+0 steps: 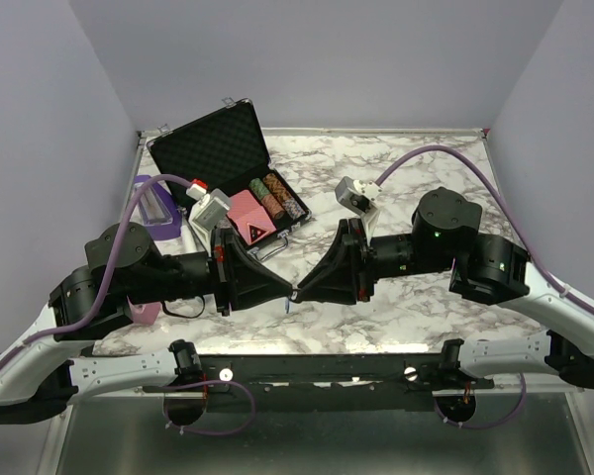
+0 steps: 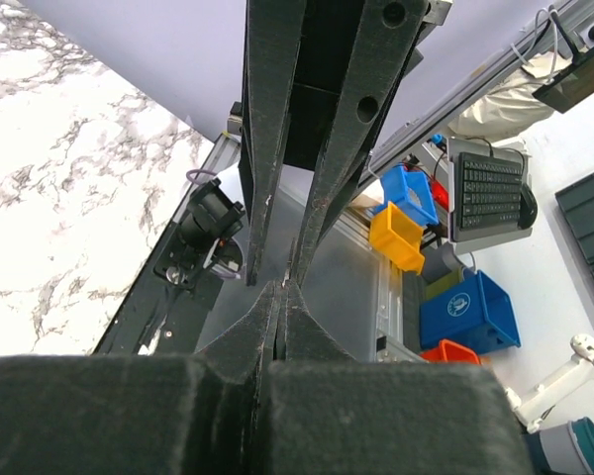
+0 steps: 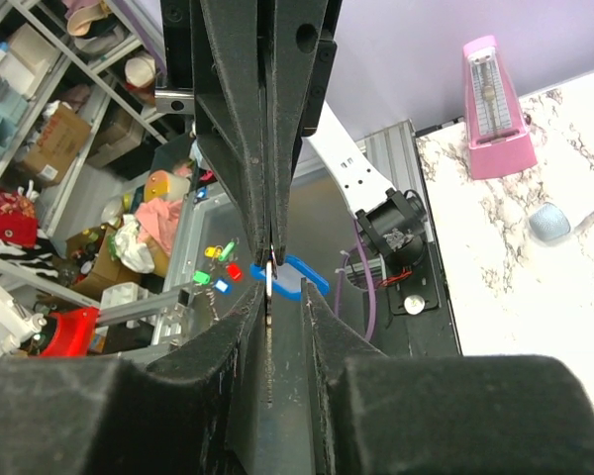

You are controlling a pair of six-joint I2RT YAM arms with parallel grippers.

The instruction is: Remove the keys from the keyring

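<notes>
Meeting tip to tip over the table, on the near side of the black case, the left gripper looks clamped on the blue-tagged keyring, while the right gripper, narrow and grip unclear, should close on the keyring and take it over as the left lets go.

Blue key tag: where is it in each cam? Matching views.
Top external: blue tag at centre, small.
Left wrist: not visible.
Right wrist: at centre.
Shared landmark: marble table, upper left in left wrist, right side in right wrist.
</notes>
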